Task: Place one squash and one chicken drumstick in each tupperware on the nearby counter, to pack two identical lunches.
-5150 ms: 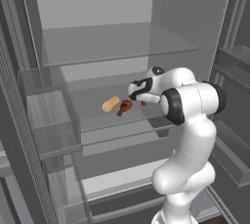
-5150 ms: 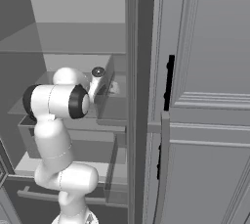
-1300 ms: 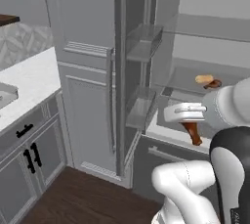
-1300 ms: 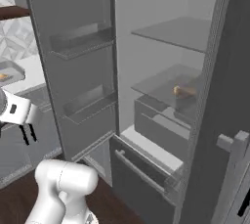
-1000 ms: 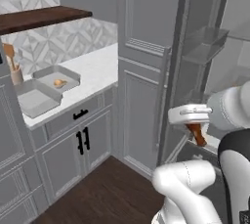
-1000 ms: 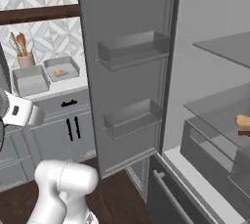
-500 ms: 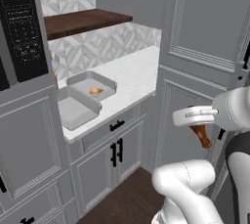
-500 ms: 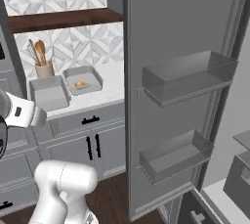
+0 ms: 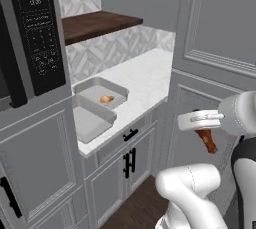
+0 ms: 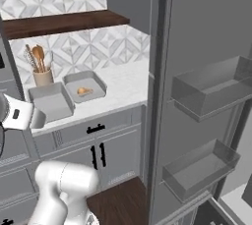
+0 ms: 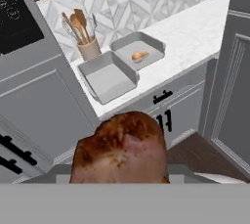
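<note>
My gripper (image 9: 201,129) is shut on a brown chicken drumstick (image 9: 207,141), which hangs below the white hand out in front of the cabinets, to the right of the counter (image 9: 146,80). In the hand view the drumstick (image 11: 122,150) looms large at the bottom and hides the fingertips. Two grey tupperware trays sit side by side on the white counter (image 11: 196,36). The farther tupperware (image 9: 116,89) (image 10: 94,80) (image 11: 155,48) holds a small orange-yellow squash (image 9: 106,99) (image 10: 84,91) (image 11: 140,56). The nearer tupperware (image 9: 90,121) (image 10: 50,102) (image 11: 109,77) is empty.
A cup of wooden utensils (image 10: 41,73) (image 11: 87,46) stands behind the trays. A dark wooden shelf (image 9: 99,23) hangs above the counter, and a black appliance panel (image 9: 37,37) is at left. The open fridge door with its bins (image 10: 208,90) stands at right. Grey cabinets with black handles (image 9: 129,161) lie below.
The whole picture has swung from the open fridge round to the counter, so the camera has moved. The drumstick, at first on the fridge shelf, is now held in the shut gripper.
</note>
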Available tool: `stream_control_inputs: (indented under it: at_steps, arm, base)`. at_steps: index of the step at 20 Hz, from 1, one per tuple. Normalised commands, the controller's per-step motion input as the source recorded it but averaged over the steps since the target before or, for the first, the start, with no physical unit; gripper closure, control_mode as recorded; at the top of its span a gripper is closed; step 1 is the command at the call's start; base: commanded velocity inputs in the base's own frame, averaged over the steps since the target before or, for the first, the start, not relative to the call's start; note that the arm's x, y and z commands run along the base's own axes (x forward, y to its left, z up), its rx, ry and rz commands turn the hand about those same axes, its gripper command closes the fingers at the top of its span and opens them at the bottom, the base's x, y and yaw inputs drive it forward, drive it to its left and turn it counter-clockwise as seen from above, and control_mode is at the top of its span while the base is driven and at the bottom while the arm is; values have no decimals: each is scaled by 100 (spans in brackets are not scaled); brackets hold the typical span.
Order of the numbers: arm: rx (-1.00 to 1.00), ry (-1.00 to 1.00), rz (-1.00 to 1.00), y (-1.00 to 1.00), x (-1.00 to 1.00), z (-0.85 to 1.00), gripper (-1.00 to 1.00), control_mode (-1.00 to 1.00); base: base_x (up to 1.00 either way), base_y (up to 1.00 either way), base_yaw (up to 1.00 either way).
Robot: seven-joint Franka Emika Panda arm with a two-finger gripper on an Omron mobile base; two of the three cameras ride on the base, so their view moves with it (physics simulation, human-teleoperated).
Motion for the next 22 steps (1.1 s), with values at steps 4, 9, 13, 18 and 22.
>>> stream_control_inputs:
  at_steps: [4, 9, 13, 18, 22]
  arm:
    - [0, 0, 0, 0, 0, 0, 100, 100]
    - [0, 0, 0, 0, 0, 0, 100, 100]
    - [0, 0, 0, 0, 0, 0, 100, 100]
    - [5, -5, -14, 0, 70, -9, 100, -100]
    - [17, 0, -9, 5, 100, -41, 100, -100]
  base:
    - [40, 0, -9]
    - [69, 0, -16]
    - [41, 0, -16]
    - [8, 0, -4]
    - [0, 0, 0]
